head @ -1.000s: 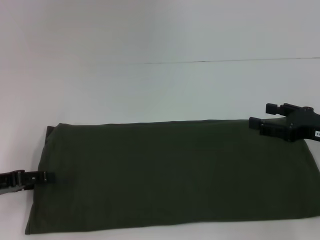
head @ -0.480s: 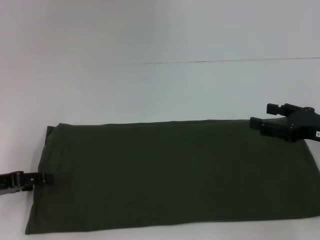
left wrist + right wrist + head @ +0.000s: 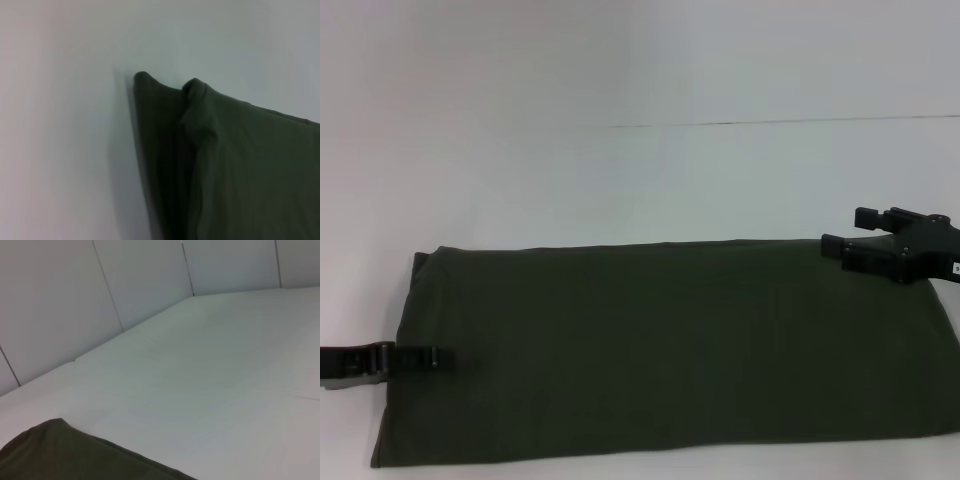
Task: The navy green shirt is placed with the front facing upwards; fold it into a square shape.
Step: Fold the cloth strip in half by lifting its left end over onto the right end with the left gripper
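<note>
The navy green shirt (image 3: pixel 660 350) lies on the white table as a long, flat rectangle with plain fabric facing up. My left gripper (image 3: pixel 425 358) reaches in low from the left, its tip just over the shirt's left edge, about halfway between front and back. In the left wrist view the shirt (image 3: pixel 225 165) shows a layered corner with a small bump in the fold. My right gripper (image 3: pixel 845 228) hovers at the shirt's far right corner, open, with nothing between its fingers. In the right wrist view only a corner of the shirt (image 3: pixel 60 455) shows.
The white table (image 3: pixel 640 180) stretches far behind the shirt, with a thin seam line (image 3: pixel 770 122) across it. Pale wall panels (image 3: pixel 140 280) stand beyond the table. The shirt's front edge lies close to the table's near side.
My left gripper has slid to the right, a little further in over the shirt's left edge. The right gripper and the shirt have stayed put.
</note>
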Controlling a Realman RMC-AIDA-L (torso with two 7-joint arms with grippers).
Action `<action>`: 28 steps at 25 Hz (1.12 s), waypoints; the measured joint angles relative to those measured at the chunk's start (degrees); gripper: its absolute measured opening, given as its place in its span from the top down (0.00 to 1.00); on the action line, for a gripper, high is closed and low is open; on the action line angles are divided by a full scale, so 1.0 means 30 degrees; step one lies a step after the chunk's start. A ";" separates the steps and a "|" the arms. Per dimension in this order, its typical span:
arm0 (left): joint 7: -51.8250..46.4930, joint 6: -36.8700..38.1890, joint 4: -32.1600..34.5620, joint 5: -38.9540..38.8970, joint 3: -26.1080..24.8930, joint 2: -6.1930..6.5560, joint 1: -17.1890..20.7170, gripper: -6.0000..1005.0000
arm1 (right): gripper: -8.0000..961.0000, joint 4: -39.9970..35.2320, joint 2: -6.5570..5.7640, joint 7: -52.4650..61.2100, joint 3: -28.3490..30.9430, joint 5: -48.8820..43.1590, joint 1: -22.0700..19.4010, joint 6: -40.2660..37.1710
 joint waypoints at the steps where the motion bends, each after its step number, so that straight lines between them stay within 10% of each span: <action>1: 0.0001 0.0017 -0.0044 0.0000 0.0008 -0.0008 -0.0037 0.21 | 0.11 0.0000 0.0000 0.0000 0.0001 -0.0001 -0.0010 0.0008; 16: -0.0410 0.0181 -0.0247 -0.0054 0.0107 0.0053 -0.0650 0.30 | 0.11 0.0000 0.0000 0.0041 -0.0009 -0.0001 -0.0042 0.0083; 28: -0.0612 0.0352 -0.0240 -0.0044 0.0197 0.0142 -0.0959 0.85 | 0.11 0.0000 0.0000 0.0041 0.0000 -0.0002 -0.0072 0.0073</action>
